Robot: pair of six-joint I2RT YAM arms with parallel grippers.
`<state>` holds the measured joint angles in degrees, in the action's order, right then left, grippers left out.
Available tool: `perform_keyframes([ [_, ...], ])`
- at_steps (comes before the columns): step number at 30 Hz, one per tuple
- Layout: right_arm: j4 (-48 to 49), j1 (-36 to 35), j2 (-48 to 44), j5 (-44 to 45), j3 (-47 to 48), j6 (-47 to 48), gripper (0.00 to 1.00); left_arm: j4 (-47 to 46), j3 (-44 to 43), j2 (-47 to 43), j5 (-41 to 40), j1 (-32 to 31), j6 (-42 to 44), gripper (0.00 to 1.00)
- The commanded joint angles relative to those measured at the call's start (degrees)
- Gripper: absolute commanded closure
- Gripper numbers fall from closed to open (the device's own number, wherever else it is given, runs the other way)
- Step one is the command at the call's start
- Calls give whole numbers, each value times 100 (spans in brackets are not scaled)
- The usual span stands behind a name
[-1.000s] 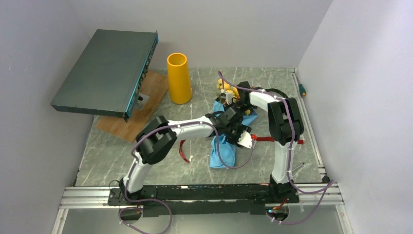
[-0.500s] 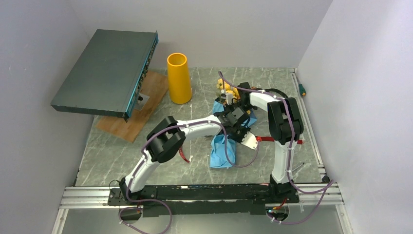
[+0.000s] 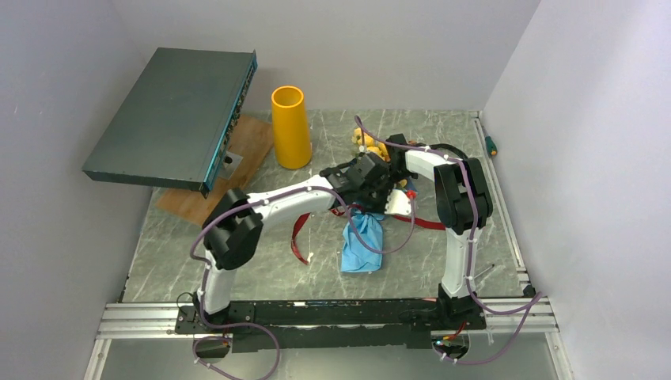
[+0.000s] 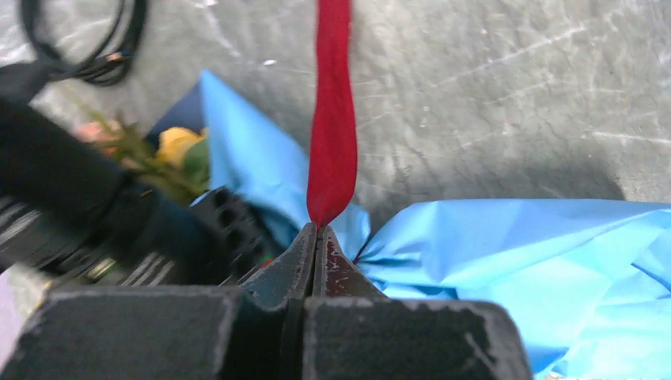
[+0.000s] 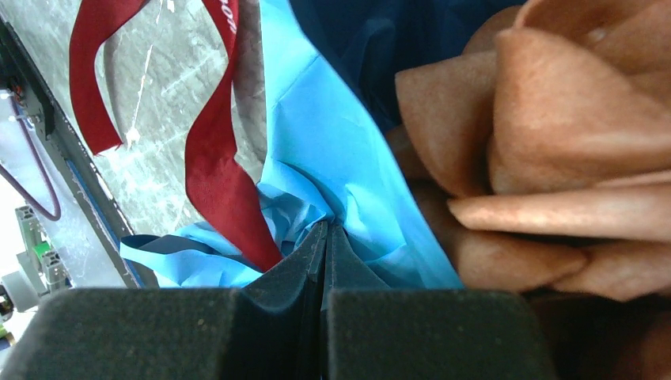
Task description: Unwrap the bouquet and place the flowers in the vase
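The left gripper (image 4: 318, 228) is seen closed, w/ its tips pinched on the red ribbon (image 4: 332, 119), which runs straight away from them over the table (image 3: 198, 261). The right gripper (image 5: 326, 226) is seen closed too, clamped on a fold of blue paper (image 5: 316, 134) just beside a peach bloom.

The bouquet (image 3: 362, 241) is laid at approx. table ctr, right of middle. Its paper tail is pointed toward the near edge and the flowers (image 3: 364, 142) toward the far edge. Both wrists are crowded over its waist, so little room is left btwn them. Loose ribbon is trailed left of the paper and also right, toward the right arm's base.

The vase (image 3: 290, 131) is stood upright near the far edge, well apart from the bouquet, w/ bare marble btwn the two. It is set just beside a wood board (image 3: 247, 150), over which a tilted grey box (image 3: 170, 115) is hung at the far-left corner. Bare marble is also seen from the left ribbon tail to the table's left edge, and along the near edge.
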<state>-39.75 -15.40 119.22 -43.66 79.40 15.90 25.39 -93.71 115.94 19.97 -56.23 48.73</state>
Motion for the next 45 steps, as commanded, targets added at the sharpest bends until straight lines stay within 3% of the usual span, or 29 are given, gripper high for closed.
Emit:
perform_keyframes([
  [1, -100, -84, 500, 840, -332, 379, 100, -706, 81, -678, 402, 252, -791, 100],
  [10, -64, -85, 498, 904, -370, 396, 100, -645, 627, -1289, 896, 961, -1104, 100],
  [14, -85, -86, 513, 924, -364, 409, 100, -487, 1019, -1556, 1139, 1070, -749, 100],
  [23, -112, -82, 495, 1035, -364, 475, 100, -445, 2083, -2238, 1060, 1474, -751, 100],
  [27, -120, -80, 515, 1028, -316, 454, 100, -933, 2461, -2555, 1182, 1458, -617, 100],
  [34, -130, -86, 530, 1038, -293, 423, 100, -995, 1806, -2323, 1643, 889, -863, 100],
  [39, -147, -84, 501, 1051, -277, 422, 100, -482, 2257, -2505, 2121, 561, -82, 100],
  [45, -171, -84, 478, 997, -241, 422, 100, 149, 3142, -2557, 1615, 464, 1224, 97],
])
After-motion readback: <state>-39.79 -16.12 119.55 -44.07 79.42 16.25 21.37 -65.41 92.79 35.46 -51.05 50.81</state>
